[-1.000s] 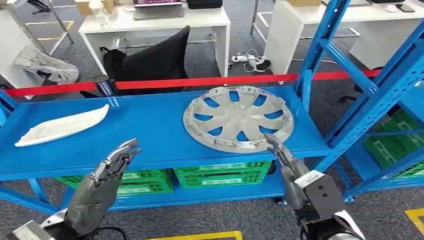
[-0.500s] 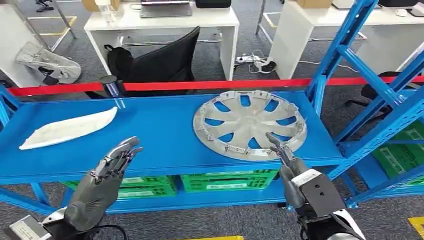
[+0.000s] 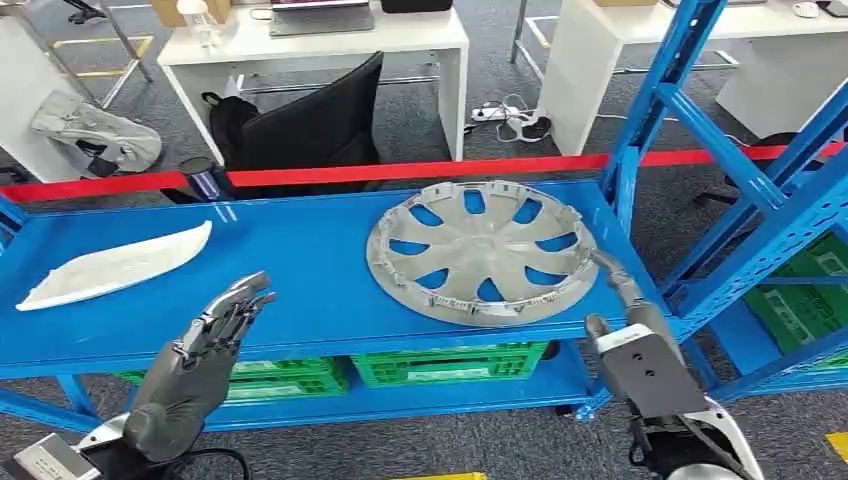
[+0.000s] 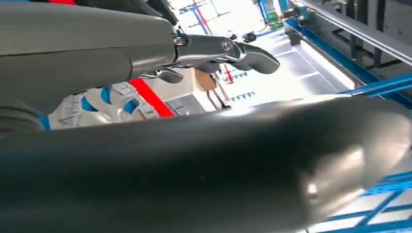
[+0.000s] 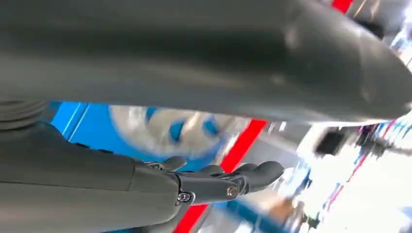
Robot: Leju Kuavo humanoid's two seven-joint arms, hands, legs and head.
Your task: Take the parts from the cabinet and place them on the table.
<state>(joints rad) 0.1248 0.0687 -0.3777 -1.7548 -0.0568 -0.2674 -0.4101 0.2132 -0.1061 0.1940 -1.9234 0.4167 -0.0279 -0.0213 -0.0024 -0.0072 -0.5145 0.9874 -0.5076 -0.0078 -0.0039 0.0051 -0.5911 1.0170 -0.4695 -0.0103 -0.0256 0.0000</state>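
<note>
Closest in, both arms come up from the bottom of the head view. The left hand (image 3: 205, 340) is held out flat in front of the blue shelf (image 3: 300, 270), fingers straight and a bit apart, nothing in it. The right hand (image 3: 625, 300) is stretched out too, fingers extended and not wrapped around anything, with the tips just beside the near-right rim of the silver hubcap (image 3: 480, 252); can't tell if they actually touch it. The right wrist view is blurry but shows the fingers straight with the hubcap (image 5: 170, 128) beyond them. The hubcap lies flat on the right half of the shelf, its rim clips sticking up. Over on the left end of the same shelf sits a long white trim part (image 3: 110, 265), well apart from the hubcap. Green crates (image 3: 450, 362) sit on the level below, and another blue rack (image 3: 760, 200) stands at the right. Behind the shelf runs a red barrier tape (image 3: 420, 168), then a black office chair (image 3: 315, 125) and a white worktop (image 3: 320, 40) with a laptop on it.
</note>
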